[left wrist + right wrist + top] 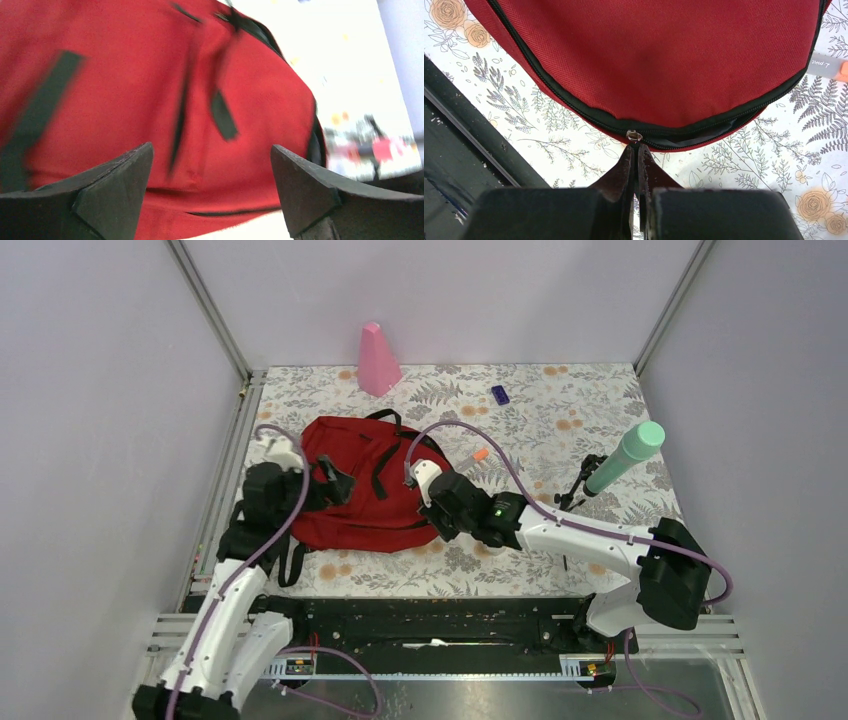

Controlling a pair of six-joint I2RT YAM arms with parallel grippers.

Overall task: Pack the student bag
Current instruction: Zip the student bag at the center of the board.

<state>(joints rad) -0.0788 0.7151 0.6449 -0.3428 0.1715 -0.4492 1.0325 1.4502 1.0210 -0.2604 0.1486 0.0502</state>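
Observation:
The student bag (pixel 365 480) is a dark red backpack lying flat on the floral table, straps up. My left gripper (pixel 335 483) hovers over its left half with its fingers wide apart, open and holding nothing; the left wrist view shows only blurred red fabric (pixel 125 90) between the jaws (pixel 210 165). My right gripper (pixel 436 515) sits at the bag's right edge. In the right wrist view it (pixel 636 147) is shut on the zipper pull (pixel 634 136). Right of the slider the black zipper (pixel 704 132) gapes slightly along the bag's (pixel 664 60) rim.
A pink cone-shaped item (pixel 378 360) stands at the back of the table and a small purple object (pixel 500 394) lies to its right. An orange-tipped marker (pixel 478 455) lies just right of the bag. A mint green bottle (pixel 625 458) leans at the right.

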